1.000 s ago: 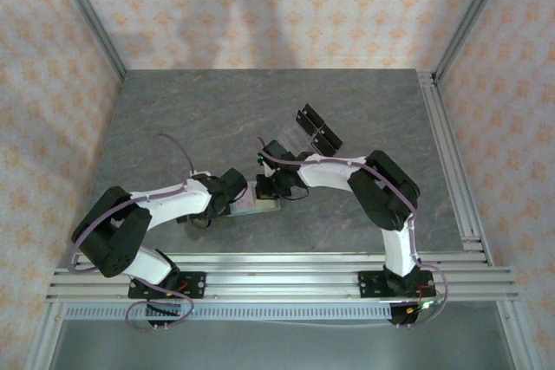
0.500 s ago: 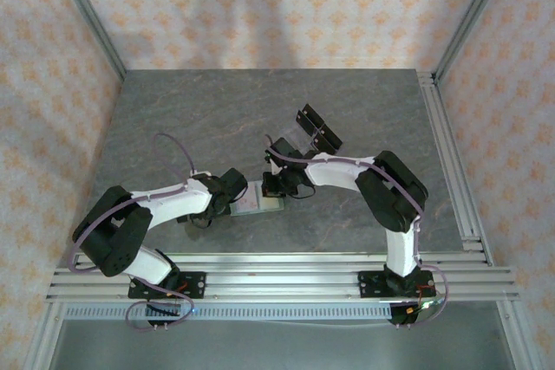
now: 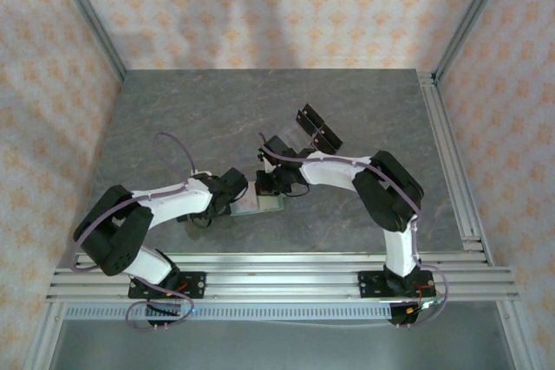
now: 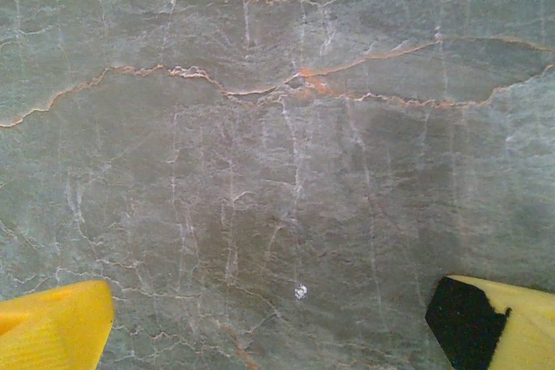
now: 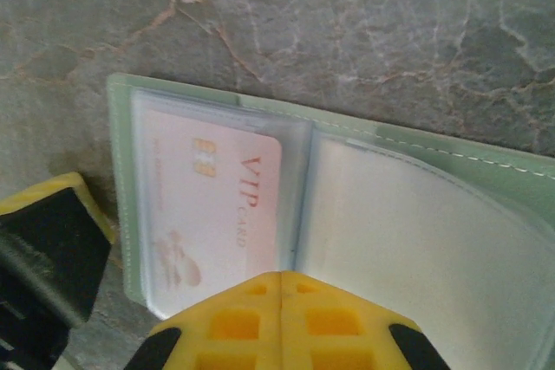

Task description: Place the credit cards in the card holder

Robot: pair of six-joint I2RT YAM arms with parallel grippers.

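Card holder (image 5: 120, 181), sage green, lies opened flat on the grey stone-patterned table (image 3: 173, 110), nearer the table's near edge than its far edge and about midway between its left and right edges. In the right wrist view its clear inner sleeves face up; a pale pink credit card (image 5: 217, 205) printed "VIP card" sits inside the left sleeve, and the right sleeve looks pale and blank. The right gripper (image 5: 279, 288) hangs over the holder's middle at the fold, its yellow fingers pressed together with no gap; whether they pinch a sleeve edge cannot be told. A yellow and black finger, apparently of the left gripper (image 4: 269, 305), shows just beside the holder's left edge. In the left wrist view that gripper's fingertips stand wide apart over bare table with nothing between them. From above, the two grippers meet at the holder from either side. A clear rack with black pieces (image 3: 316, 130) stands farther back on the table, to the right of the holder and apart from it.
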